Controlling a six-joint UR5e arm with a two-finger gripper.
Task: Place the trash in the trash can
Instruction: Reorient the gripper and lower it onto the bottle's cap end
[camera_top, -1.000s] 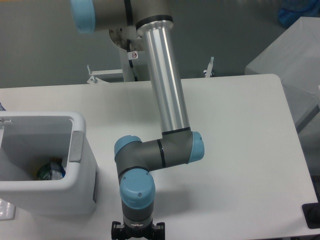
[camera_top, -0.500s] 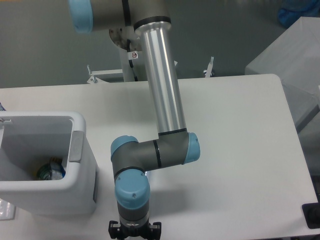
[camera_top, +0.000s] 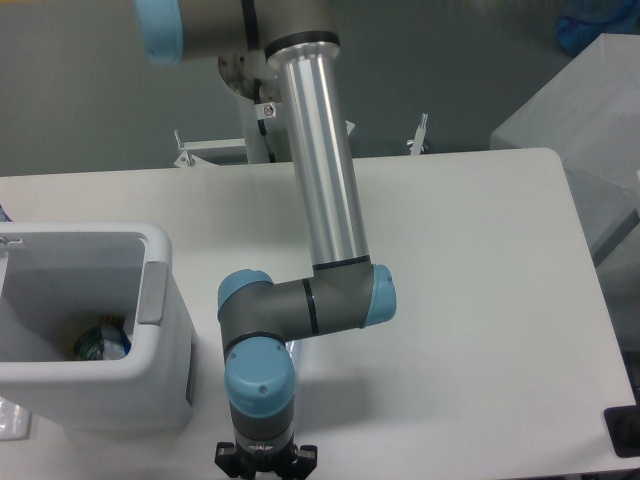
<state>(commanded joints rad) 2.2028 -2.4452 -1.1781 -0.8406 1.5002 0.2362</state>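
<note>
The white trash can (camera_top: 172, 345) stands at the table's left front, with a grey strip on its right rim. Inside it, at the bottom, lies a crumpled piece of trash (camera_top: 101, 339) with blue and yellow on it. My gripper (camera_top: 264, 466) hangs at the front edge of the table, right of the trash can. Only its black base shows; the fingers are cut off by the frame's bottom edge. A pale bluish sliver (camera_top: 291, 350) peeks out beside the wrist, and I cannot tell what it is. No bottle shows clearly.
The silver forearm (camera_top: 322, 170) slants across the middle of the table. A translucent scrap (camera_top: 12, 420) lies at the bin's front left corner. Grey boxes (camera_top: 590, 120) stand off the table's right side. A black object (camera_top: 624, 432) sits at the front right corner.
The wrist and gripper have shifted slightly left and lower toward the front edge. The trash can and its contents have not moved.
</note>
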